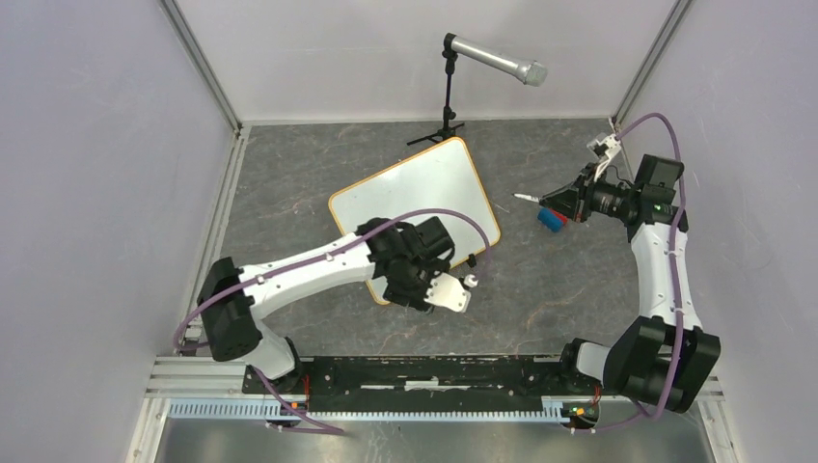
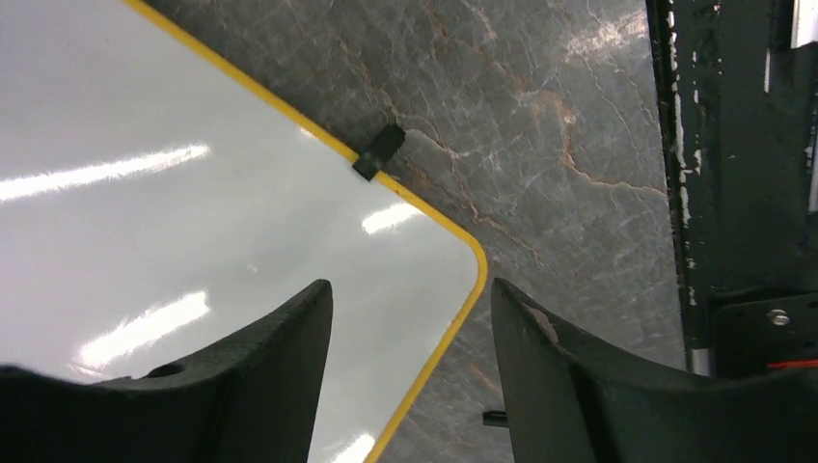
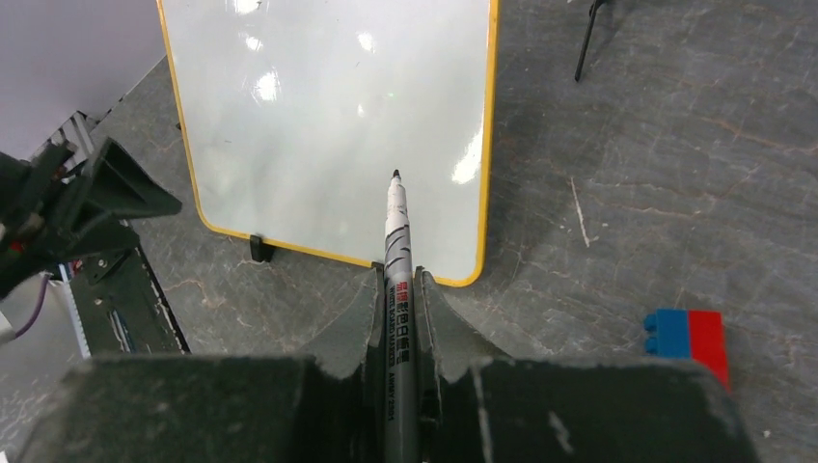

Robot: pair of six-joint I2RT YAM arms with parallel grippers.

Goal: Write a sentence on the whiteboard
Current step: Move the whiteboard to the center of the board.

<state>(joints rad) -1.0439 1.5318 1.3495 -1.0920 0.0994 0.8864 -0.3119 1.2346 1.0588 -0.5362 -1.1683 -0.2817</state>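
The whiteboard (image 1: 424, 188) lies turned at an angle on the grey table, glossy white with an orange rim; no sentence shows on it. My left gripper (image 1: 429, 289) hovers over its near corner, open, with the rim corner (image 2: 473, 280) showing between the fingers (image 2: 289, 367) and nothing held. A black clip foot (image 2: 378, 151) sits on the edge. My right gripper (image 1: 558, 203) is off the board's right side, shut on an uncapped marker (image 3: 397, 241). The marker's tip points toward the whiteboard (image 3: 328, 125) and stays off it.
A microphone (image 1: 492, 60) on a black stand (image 1: 446, 116) rises behind the board. A blue and red block (image 1: 552, 220) lies under my right gripper, and that same block (image 3: 690, 338) appears in the right wrist view. The black base rail (image 1: 424, 371) runs along the near edge.
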